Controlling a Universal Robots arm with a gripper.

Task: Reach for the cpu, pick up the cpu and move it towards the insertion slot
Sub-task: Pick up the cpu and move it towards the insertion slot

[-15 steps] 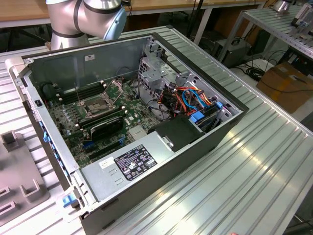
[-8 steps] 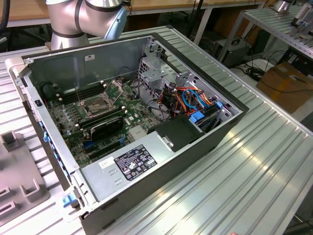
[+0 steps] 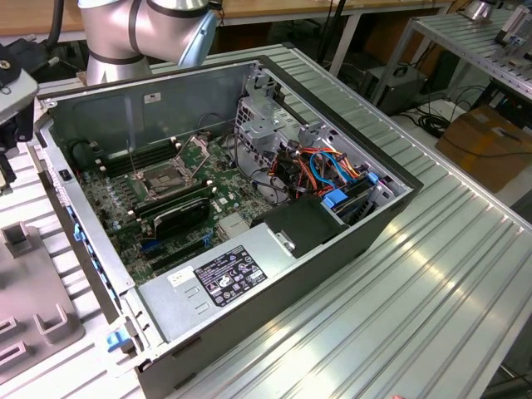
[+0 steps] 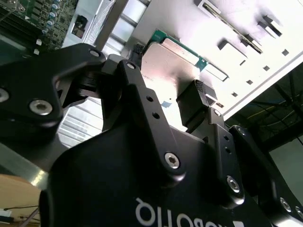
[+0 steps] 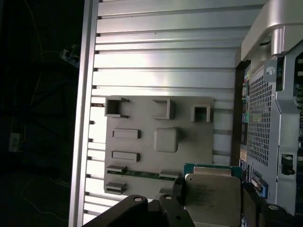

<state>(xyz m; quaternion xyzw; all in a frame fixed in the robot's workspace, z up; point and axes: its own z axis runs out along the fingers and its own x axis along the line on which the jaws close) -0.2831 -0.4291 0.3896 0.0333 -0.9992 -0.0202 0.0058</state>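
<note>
Between gripper (image 4: 165,97) fingers: cpu (image 4: 171,64)

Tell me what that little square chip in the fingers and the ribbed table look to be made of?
The chip looks like dull grey metal on top, with a matte sheen, over a thin green board edge. The table looks like silvery ribbed aluminium, judging by its long grooves and soft reflections, though the exact metal is a guess.

This is a robotics lab or electronics workshop. An opened computer case (image 3: 249,216) lies on a ribbed aluminium worktable (image 3: 432,283), its green motherboard (image 3: 158,208) bared. At the far side stand the silver robot arm (image 3: 141,29), wooden benches, metal racks, loose cables and a cardboard box (image 3: 486,137) at the exterior view's right.
</note>
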